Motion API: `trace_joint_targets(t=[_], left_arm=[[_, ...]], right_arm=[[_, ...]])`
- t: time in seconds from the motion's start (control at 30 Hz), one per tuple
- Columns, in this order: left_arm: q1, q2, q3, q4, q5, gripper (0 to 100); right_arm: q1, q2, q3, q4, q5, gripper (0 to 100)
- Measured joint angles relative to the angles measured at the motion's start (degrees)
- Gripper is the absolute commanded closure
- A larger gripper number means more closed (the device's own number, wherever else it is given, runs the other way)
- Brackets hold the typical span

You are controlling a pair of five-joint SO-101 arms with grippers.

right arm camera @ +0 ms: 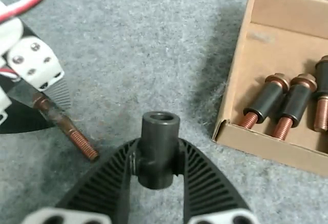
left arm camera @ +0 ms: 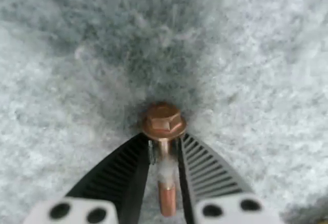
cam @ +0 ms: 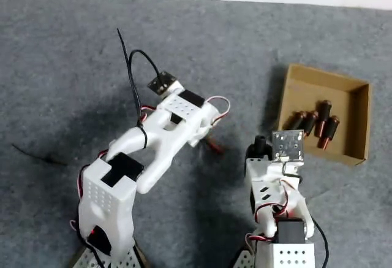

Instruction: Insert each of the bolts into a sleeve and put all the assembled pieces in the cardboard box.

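Observation:
My left gripper [left arm camera: 164,149] is shut on a copper bolt [left arm camera: 164,121], whose hex head points away from the wrist over the grey carpet. In the high view this gripper [cam: 208,138] holds the bolt [cam: 215,147] near the table's middle. My right gripper [right arm camera: 159,152] is shut on a black sleeve [right arm camera: 160,142] with its bore upward, and the sleeve [cam: 260,143] sits just right of the bolt's tip, apart from it. The bolt [right arm camera: 66,129] and left gripper [right arm camera: 38,101] appear left of the sleeve. The cardboard box [cam: 355,96] holds several assembled pieces [cam: 312,122].
Grey carpet covers the whole table. The box [right arm camera: 241,70] lies close to the right gripper, with sleeved bolts [right arm camera: 270,101] against its near wall. A thin black wire [cam: 37,156] lies on the carpet at far left. A pale strip runs along the far edge.

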Motion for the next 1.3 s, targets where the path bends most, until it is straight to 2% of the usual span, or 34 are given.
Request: trace_joint_targets(t=[0.23,0.4,0.47,0.63,0.77,0.9,1.07,1.2,1.3], left_arm=[[-1.0,0.4,-5.5,9.7,-1.8,100],[-1.0,0.4,-9.7,14.8,-16.0,100],[-1.0,0.4,-10.3,15.3,-18.9,100],[-1.0,-0.6,-10.1,16.4,-20.4,100],[-0.8,-9.5,-4.0,16.7,-20.6,100],[-0.8,-23.6,8.0,12.0,-20.6,100],[-0.9,-43.6,26.9,-0.4,-20.6,100],[-2.0,-58.8,41.6,-12.2,-21.3,100],[-4.6,-69.5,50.9,-20.2,-26.8,100]], right_arm=[[0.0,0.0,0.4,0.0,0.0,99.3],[-0.8,0.1,0.6,-3.3,0.0,99.3],[-3.2,0.1,0.6,-5.3,0.0,99.3],[-8.3,0.1,0.6,-8.8,0.0,99.3],[-9.1,0.1,0.6,-9.3,0.0,99.3],[-9.3,0.1,0.6,-9.4,0.0,99.3],[-13.7,0.1,0.6,-9.4,0.3,99.3],[-18.7,0.1,0.6,-9.4,7.3,99.3],[-20.7,0.1,0.6,-9.4,10.5,99.3]])
